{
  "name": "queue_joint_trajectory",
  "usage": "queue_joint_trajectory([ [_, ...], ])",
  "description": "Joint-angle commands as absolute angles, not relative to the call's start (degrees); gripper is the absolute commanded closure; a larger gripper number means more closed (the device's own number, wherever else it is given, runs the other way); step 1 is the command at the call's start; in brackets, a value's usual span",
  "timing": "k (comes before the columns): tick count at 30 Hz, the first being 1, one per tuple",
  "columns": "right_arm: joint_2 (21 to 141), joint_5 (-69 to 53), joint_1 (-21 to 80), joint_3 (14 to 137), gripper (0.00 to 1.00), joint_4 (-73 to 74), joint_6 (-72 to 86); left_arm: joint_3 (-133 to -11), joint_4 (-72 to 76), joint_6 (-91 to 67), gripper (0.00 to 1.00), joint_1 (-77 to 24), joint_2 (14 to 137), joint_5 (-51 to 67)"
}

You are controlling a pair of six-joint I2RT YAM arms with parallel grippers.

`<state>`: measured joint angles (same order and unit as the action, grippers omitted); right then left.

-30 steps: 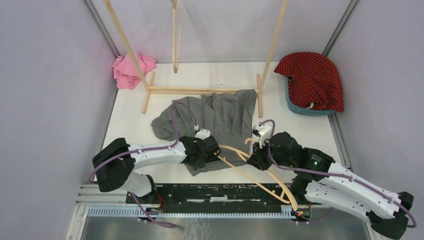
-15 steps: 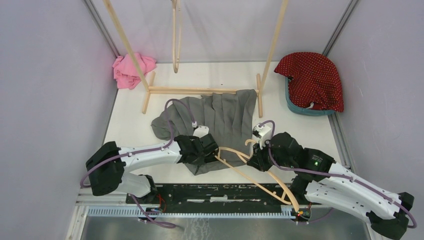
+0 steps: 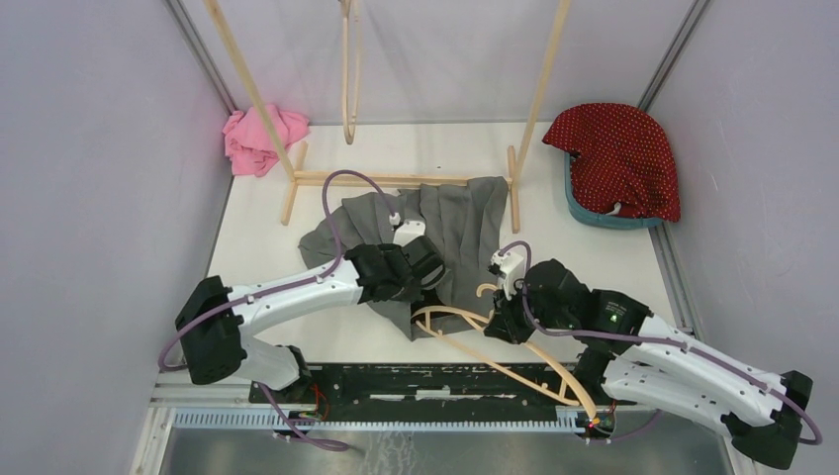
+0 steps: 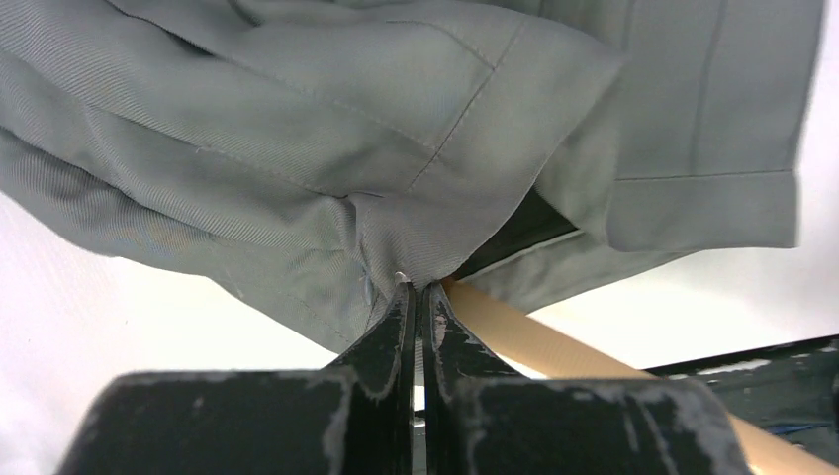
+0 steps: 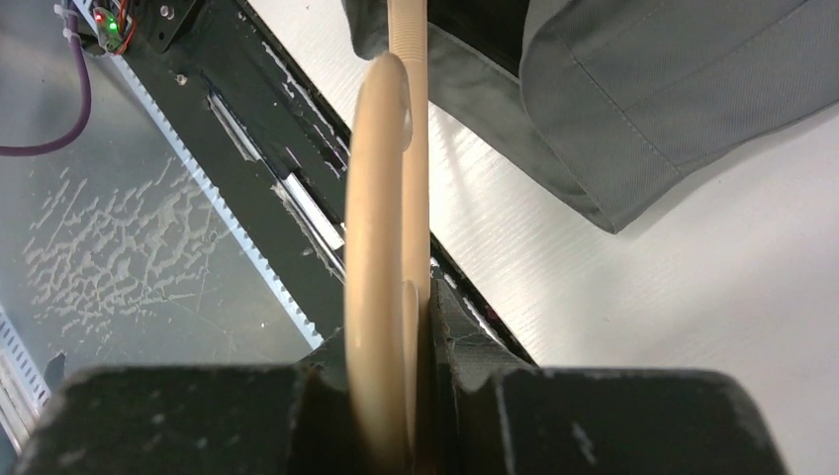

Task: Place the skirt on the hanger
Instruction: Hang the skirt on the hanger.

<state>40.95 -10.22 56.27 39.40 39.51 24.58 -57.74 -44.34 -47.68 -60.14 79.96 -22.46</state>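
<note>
The grey pleated skirt (image 3: 460, 223) lies crumpled on the white table, and fills the left wrist view as grey skirt folds (image 4: 326, 129). My left gripper (image 3: 427, 269) (image 4: 417, 289) is shut on a pinch of its waistband cloth. A beige wooden hanger (image 3: 514, 348) lies with its left end tucked into the skirt's near edge; the hanger arm (image 4: 534, 341) passes just right of the left fingers. My right gripper (image 3: 498, 319) (image 5: 411, 327) is shut on the hanger (image 5: 381, 198) near its hook.
A wooden rack (image 3: 396, 178) stands behind the skirt with another hanger (image 3: 348, 69) hung on it. A pink cloth (image 3: 259, 137) lies back left. A teal basket (image 3: 594, 213) under red dotted fabric (image 3: 618, 153) sits back right. The black base rail (image 3: 416, 381) runs along the near edge.
My left gripper closed on the skirt cloth and moved up and away from the near edge, lifting it. The right gripper shifted the hanger slightly left, its end now inside the skirt's edge.
</note>
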Motion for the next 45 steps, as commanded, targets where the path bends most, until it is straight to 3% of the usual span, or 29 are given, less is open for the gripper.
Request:
queue_joint_trajectory([
  [1,42.0,-10.9,57.1,42.7,0.99,35.7,23.1,-63.8,-44.2,-44.3,0.97,-59.7,81.7,-23.1],
  [17,45.9,4.0,58.5,41.9,0.99,22.2,20.2,-70.0,-46.9,-42.5,0.97,-59.5,80.4,-20.2],
  [28,55.4,-5.7,58.6,39.5,0.99,7.5,20.1,-72.3,-46.9,-42.1,0.97,-59.5,76.9,-18.5],
  [45,64.5,-7.1,59.0,33.2,0.99,-13.9,22.0,-71.7,-45.0,-41.5,0.97,-59.5,74.3,-16.5],
])
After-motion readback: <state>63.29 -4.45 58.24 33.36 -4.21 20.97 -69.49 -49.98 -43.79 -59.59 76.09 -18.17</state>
